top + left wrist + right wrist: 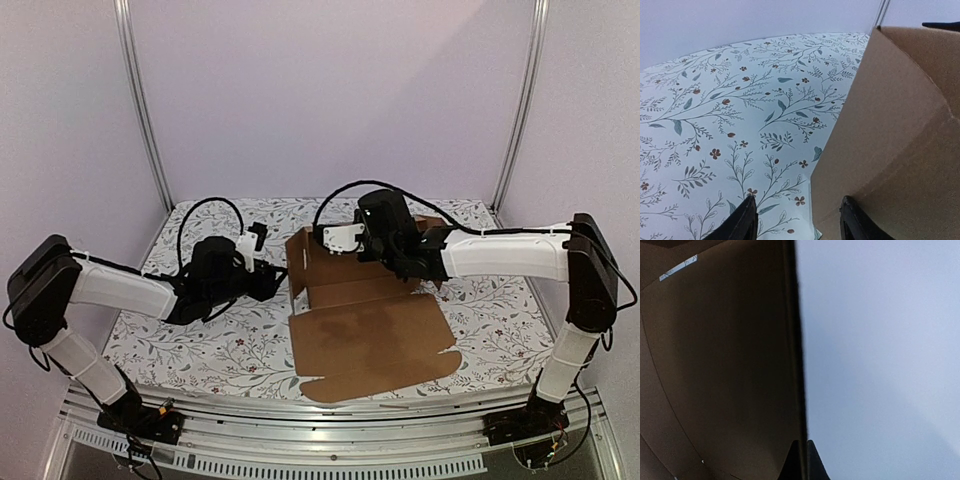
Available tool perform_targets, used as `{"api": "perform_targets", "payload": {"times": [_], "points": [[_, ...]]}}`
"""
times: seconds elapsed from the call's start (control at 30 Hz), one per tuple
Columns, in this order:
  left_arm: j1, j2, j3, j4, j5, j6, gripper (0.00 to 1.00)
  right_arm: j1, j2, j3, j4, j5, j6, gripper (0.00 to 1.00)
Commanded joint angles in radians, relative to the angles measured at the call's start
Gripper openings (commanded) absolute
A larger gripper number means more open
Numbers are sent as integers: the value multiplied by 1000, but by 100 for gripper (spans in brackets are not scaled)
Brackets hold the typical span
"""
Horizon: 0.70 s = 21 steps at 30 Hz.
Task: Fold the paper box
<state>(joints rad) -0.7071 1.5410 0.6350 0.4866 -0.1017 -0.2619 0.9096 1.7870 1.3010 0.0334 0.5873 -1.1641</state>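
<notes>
The paper box (370, 340) is brown cardboard, half raised in the middle of the table. Its wide front panel lies flat toward me, and its left side flap (300, 262) stands upright. My left gripper (274, 281) sits just left of that flap and is open. In the left wrist view the left gripper (797, 205) shows the flap's edge (890, 140) between its fingers, touching neither that I can see. My right gripper (400, 262) is at the box's back wall. In the right wrist view the right gripper (801, 450) is shut on the thin edge of a cardboard panel (725, 365).
A floral tablecloth (210, 340) covers the table. Two aluminium posts (145, 110) stand at the back corners before a plain lilac wall. A metal rail (330, 425) runs along the near edge between the arm bases.
</notes>
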Motion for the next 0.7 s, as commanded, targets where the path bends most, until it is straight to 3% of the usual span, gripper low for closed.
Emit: {"api": "perform_targets", "payload": {"times": [0.0,0.37,0.67], "points": [[12,23,-12,120,91,29,56,42,-2,-62,159,78,12,0],[-22,97,-31,220,221,69,58,110,-3,-262,450,160,-14,0],[-90,113,-50,221,285,193,58,112,7,-283,472,183,-10,0]]}}
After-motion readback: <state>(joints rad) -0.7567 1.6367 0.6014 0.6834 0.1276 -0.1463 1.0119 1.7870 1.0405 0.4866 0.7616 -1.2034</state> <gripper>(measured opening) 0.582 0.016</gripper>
